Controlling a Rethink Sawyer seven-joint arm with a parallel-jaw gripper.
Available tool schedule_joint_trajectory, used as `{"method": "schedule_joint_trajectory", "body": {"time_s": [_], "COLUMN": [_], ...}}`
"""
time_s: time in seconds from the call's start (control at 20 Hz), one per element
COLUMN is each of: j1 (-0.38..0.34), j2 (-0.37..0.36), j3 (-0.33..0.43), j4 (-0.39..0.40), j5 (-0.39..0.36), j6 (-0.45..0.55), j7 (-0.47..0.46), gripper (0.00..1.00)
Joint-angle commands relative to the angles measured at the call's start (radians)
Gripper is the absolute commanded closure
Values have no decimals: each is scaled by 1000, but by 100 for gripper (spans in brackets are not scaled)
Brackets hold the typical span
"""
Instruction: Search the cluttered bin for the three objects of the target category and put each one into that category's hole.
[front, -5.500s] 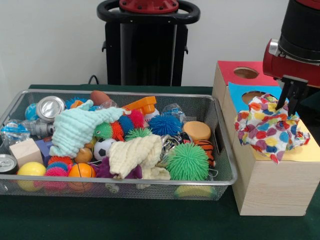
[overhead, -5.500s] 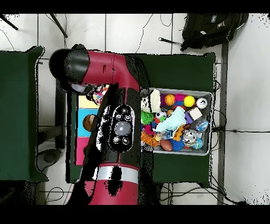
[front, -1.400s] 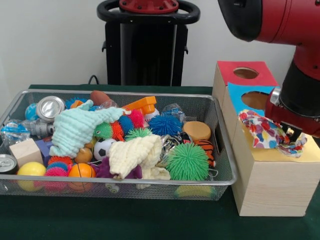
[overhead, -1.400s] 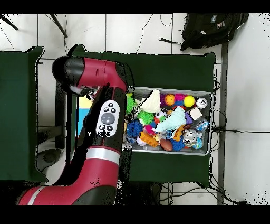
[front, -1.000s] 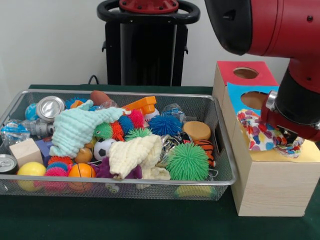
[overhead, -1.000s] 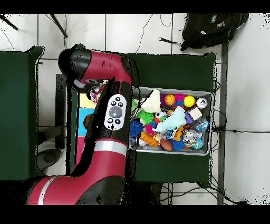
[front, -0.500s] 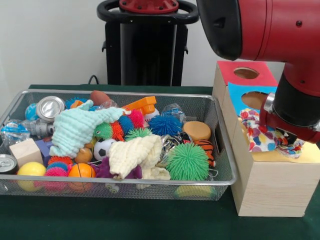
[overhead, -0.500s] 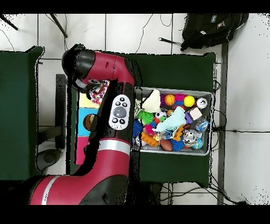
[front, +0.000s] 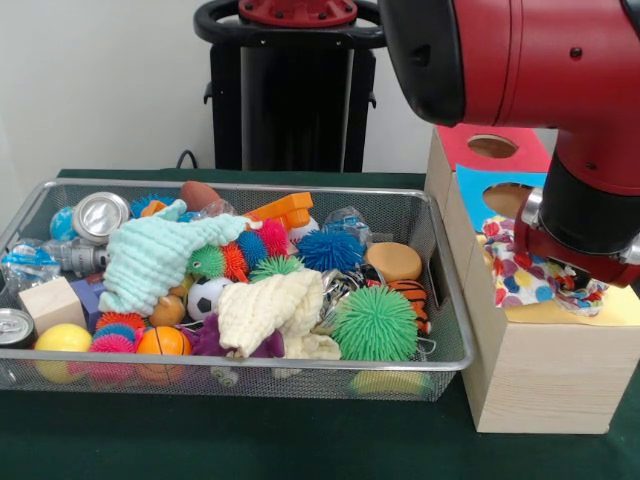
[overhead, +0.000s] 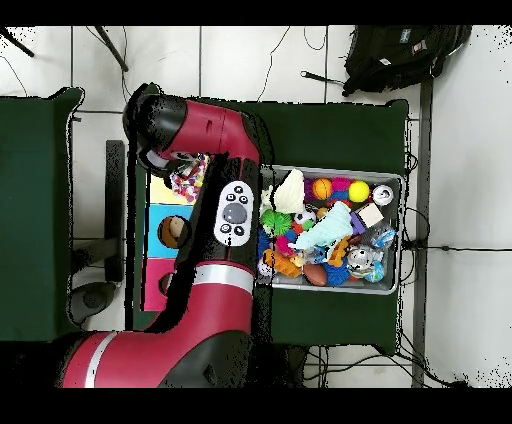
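On the wooden box's (front: 540, 370) yellow panel lies a crumpled, multicoloured spotted cloth (front: 528, 272); the red arm (front: 560, 90) bends low over it, gripper hidden, state undeterminable.

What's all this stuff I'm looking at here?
Wire bin: one, silver, on the green table.
Cloths in bin: two, mint and cream.
Spiky balls: several; green, blue.
Smooth balls: yellow, orange, soccer.
Cans: two, silver, bin's back left and front left.
Wooden box: one, red, blue, yellow tops, beside bin.
Spotted cloth: one, multicoloured, on yellow top.
Robot arm: one, red, above the box; claw hidden.
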Motion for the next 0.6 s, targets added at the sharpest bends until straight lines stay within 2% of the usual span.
{"method": "schedule_joint_trajectory", "body": {"time_s": [0.05,0.4,0.6], "j1": [-73,-77,-71], "j2": [86,50,38], "j3": [114,113,98], "j4": [127,139,118], "j5": [-43,-42,-47], "j6": [-479,-422,-378], "j7": [87,76,82], "gripper": [0,0,0]}}
